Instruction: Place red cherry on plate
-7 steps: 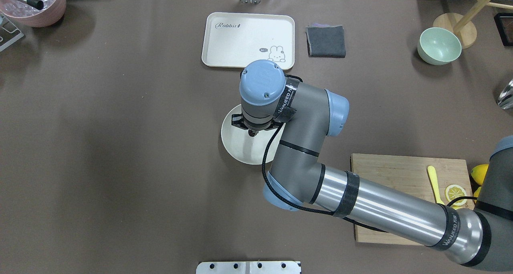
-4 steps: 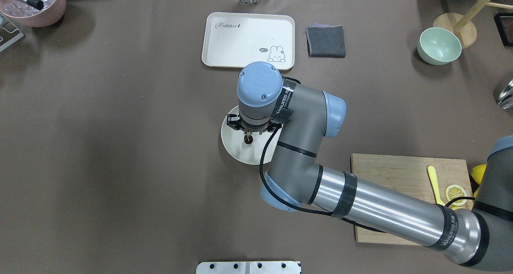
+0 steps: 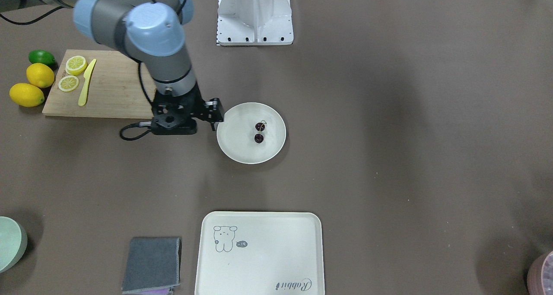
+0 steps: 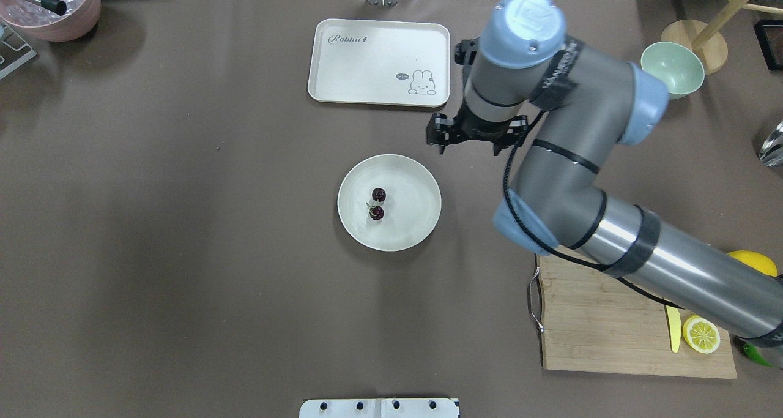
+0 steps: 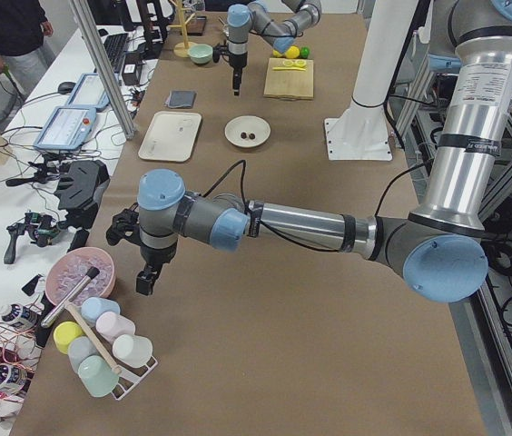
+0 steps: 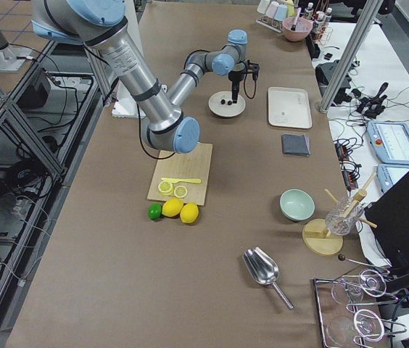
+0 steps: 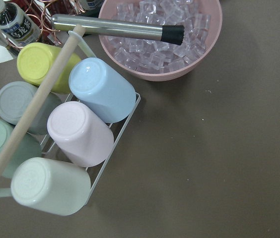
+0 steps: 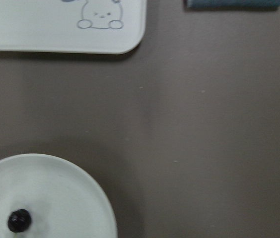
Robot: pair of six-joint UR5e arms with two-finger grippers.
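The red cherry [image 4: 378, 194] [image 3: 259, 138], a pair of tiny dark fruits joined by stems, lies free near the middle of the round off-white plate [image 4: 416, 185] [image 3: 242, 150]. In the right wrist view one cherry [image 8: 19, 220] shows on the plate [image 8: 65, 198] at the lower left. My right gripper [image 3: 174, 131] hangs beside the plate, off its rim on the cutting board's side, open and holding nothing. My left gripper [image 5: 147, 277] shows only in the exterior left view, far off by the cup rack; it is holding nothing, but I cannot tell whether it is open or closed.
A cream tray [image 4: 367, 63] and a grey cloth [image 3: 151, 260] lie beyond the plate. A cutting board [image 4: 587, 332] with lemon slices and a yellow knife, whole lemons [image 3: 40, 75] and a green bowl [image 4: 670, 69] stand on my right. A pink ice bowl [image 7: 179, 54] and a cup rack [image 7: 80, 134] sit below my left wrist.
My right arm has risen from over the plate and swung just off to its right. The cherry, earlier just under the gripper, now lies free on the plate.
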